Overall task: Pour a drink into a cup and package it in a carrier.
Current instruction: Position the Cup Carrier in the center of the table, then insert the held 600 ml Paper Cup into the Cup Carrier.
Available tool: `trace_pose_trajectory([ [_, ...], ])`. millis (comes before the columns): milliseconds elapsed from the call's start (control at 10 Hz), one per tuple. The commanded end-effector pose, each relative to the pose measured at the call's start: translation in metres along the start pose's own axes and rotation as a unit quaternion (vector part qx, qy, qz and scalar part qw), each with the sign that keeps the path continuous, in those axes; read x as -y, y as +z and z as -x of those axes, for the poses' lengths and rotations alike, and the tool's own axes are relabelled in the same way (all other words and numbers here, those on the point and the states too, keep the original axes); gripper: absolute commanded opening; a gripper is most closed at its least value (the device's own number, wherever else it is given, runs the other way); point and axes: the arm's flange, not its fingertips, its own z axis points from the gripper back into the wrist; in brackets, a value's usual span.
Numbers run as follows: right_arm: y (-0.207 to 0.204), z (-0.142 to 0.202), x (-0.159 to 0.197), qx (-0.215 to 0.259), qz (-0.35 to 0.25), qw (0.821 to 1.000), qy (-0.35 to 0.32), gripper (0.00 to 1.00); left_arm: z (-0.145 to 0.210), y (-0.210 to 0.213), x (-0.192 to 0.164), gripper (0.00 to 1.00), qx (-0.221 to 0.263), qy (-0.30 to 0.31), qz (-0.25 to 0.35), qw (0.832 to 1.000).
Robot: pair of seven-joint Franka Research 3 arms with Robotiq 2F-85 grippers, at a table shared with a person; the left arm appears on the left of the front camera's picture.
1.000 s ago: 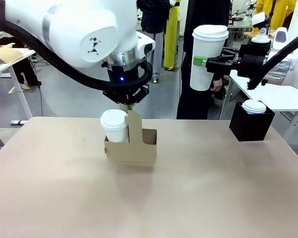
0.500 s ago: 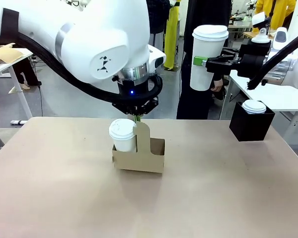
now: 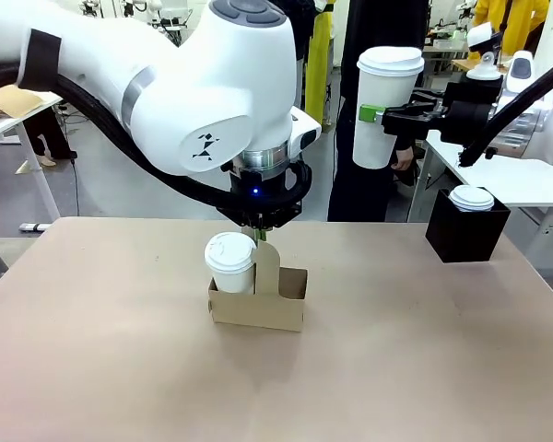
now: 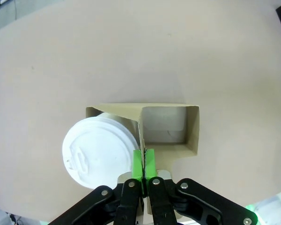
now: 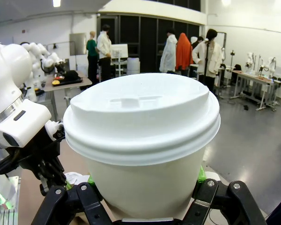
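Note:
The brown cardboard carrier (image 3: 258, 311) rests on the table's middle, with a shorter white lidded cup (image 3: 230, 261) in its left slot and its right slot empty. My left gripper (image 3: 260, 237) is shut on the top of the upright handle panel. In the left wrist view, the green pads (image 4: 137, 163) pinch that panel, with the carrier (image 4: 192, 131) and the lidded cup (image 4: 99, 150) below. My right gripper (image 3: 379, 115) holds a tall white cup (image 3: 384, 101) with a lid high at the right, and it is shut on the same cup (image 5: 140, 140) in the right wrist view. The drink is hidden.
A black square box (image 3: 465, 232) with another short lidded cup (image 3: 471, 197) stands at the table's far right. A person in dark clothes (image 3: 378, 193) stands behind the far edge. The near half of the table (image 3: 258, 396) is bare.
My left arm has moved the carrier, with its cup, to the right and nearer to me. The right arm and its tall cup have stayed still.

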Motion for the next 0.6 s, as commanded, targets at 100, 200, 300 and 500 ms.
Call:
trace_pose_trajectory([
  [100, -0.0035, -0.0022, 0.0003, 0.0, 0.003, 1.0, 0.008, 0.8, -0.0015, -0.0007, -0.0021, 0.02, 0.001, 0.002, 0.0, 1.0],
  [200, -0.0035, -0.0022, 0.0003, 0.0, 0.003, 1.0, 0.008, 0.8, -0.0015, -0.0007, -0.0021, 0.02, 0.001, 0.002, 0.0, 1.0],
  [300, -0.0035, -0.0022, 0.0003, 0.0, 0.003, 1.0, 0.008, 0.8, -0.0015, -0.0007, -0.0021, 0.02, 0.001, 0.002, 0.0, 1.0],
  [500, -0.0035, -0.0022, 0.0003, 0.0, 0.003, 1.0, 0.008, 0.8, -0.0028, 0.0011, -0.0013, 0.09, 0.001, 0.002, 0.001, 1.0],
])
